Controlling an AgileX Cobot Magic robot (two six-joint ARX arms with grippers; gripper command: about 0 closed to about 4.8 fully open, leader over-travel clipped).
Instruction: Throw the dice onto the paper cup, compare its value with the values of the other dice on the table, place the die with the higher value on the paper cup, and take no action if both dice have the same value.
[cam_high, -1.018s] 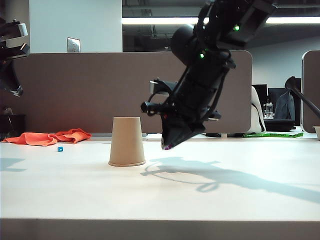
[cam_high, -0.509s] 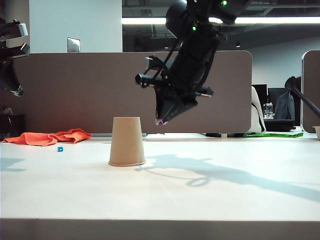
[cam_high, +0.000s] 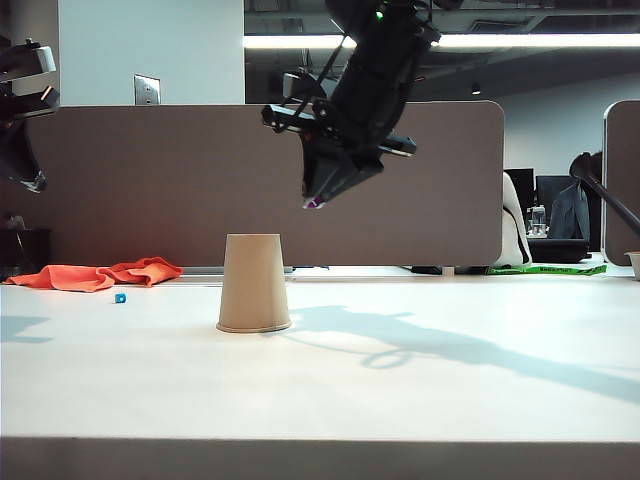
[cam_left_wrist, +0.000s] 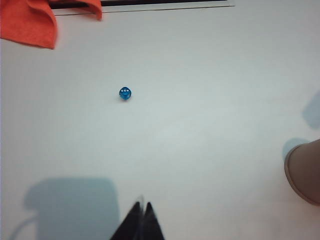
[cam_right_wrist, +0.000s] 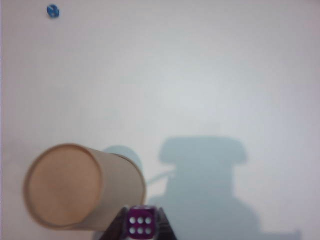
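Note:
The tan paper cup (cam_high: 254, 282) stands upside down on the white table, its flat base up (cam_right_wrist: 80, 185). My right gripper (cam_high: 314, 203) hangs above and just right of the cup, shut on the purple die (cam_right_wrist: 140, 223), whose six-pip face points at the wrist camera. The tiny blue die (cam_high: 120, 298) lies on the table left of the cup, also seen in the left wrist view (cam_left_wrist: 125, 93) and the right wrist view (cam_right_wrist: 52, 10). My left gripper (cam_left_wrist: 142, 207) is shut and empty, held high over the table's left side, well short of the blue die.
An orange cloth (cam_high: 100, 274) lies at the table's back left, behind the blue die. A brown partition wall (cam_high: 150, 180) runs along the table's far edge. The right arm's shadow (cam_high: 420, 345) falls on the table right of the cup.
The right arm has risen with the purple die, from low beside the cup to above its top, and shifted slightly left. The left arm, cup and blue die have not moved.

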